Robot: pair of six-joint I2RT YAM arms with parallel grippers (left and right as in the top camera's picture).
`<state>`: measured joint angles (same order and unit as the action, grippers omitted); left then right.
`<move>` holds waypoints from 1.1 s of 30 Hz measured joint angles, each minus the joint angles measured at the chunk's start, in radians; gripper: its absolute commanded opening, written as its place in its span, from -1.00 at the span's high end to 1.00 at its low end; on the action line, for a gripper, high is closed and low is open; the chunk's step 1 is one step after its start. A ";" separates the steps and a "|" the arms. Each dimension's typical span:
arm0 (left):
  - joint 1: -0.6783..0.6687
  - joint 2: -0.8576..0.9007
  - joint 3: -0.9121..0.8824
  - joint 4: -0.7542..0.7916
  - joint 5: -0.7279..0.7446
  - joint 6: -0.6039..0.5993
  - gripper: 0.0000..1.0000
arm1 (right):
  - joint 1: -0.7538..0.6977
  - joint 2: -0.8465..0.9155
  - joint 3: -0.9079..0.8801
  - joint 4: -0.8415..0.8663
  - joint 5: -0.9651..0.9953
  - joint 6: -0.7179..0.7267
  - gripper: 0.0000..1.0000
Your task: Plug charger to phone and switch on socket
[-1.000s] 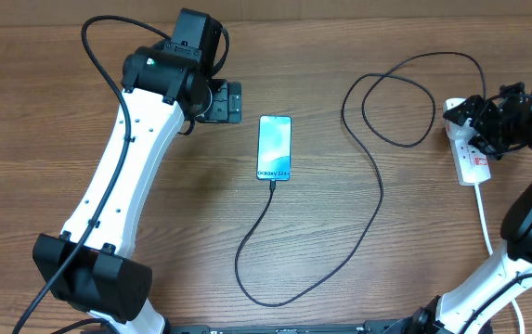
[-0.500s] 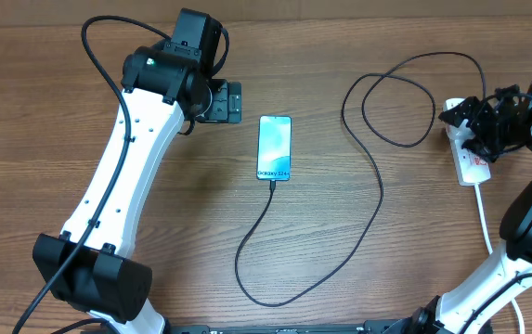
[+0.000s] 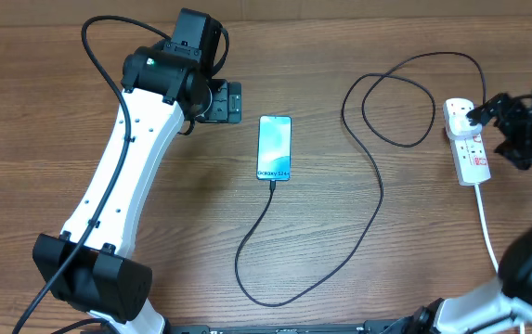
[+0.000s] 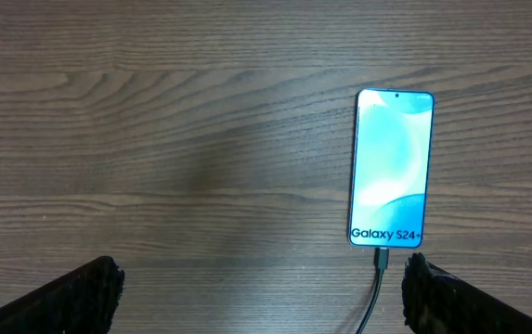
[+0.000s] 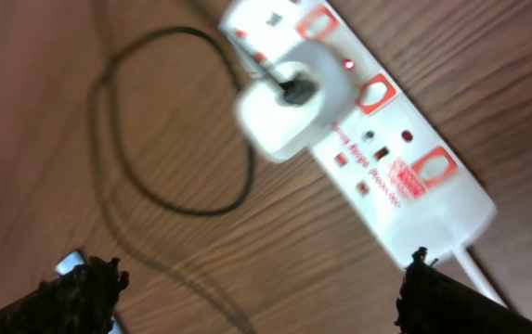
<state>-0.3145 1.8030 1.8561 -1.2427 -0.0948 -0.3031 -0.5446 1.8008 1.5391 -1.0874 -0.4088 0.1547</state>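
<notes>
Backing toward 3 o'clock, the right gripper (image 5: 256,278) has left the socket (image 3: 467,139), fingers spread, empty. Left gripper (image 4: 261,278) hovers spread at 10 o'clock of the phone (image 3: 275,147), where the charger (image 3: 382,186) is plugged in.

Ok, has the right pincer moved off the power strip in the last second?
Yes. Overhead, the right pincer has slid outward off the power strip, away from the phone, leaving most of it uncovered.

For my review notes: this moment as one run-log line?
phone: charger plugged in | socket: adapter seated, red light on | left claw: open, empty | right claw: open, near socket
</notes>
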 measured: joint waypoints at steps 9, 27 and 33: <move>0.000 0.000 0.000 0.000 0.000 0.000 -0.99 | 0.003 -0.305 0.008 -0.129 0.002 0.063 -1.00; 0.000 0.000 0.000 0.000 0.000 0.000 -0.99 | 0.003 -0.354 0.008 -0.139 0.001 0.081 -1.00; 0.000 0.000 0.000 0.000 0.000 0.000 -0.99 | 0.003 -0.354 0.008 -0.139 0.002 0.082 -1.00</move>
<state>-0.3145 1.8030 1.8561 -1.2427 -0.0948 -0.3027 -0.5415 1.4467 1.5471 -1.2263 -0.4072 0.2367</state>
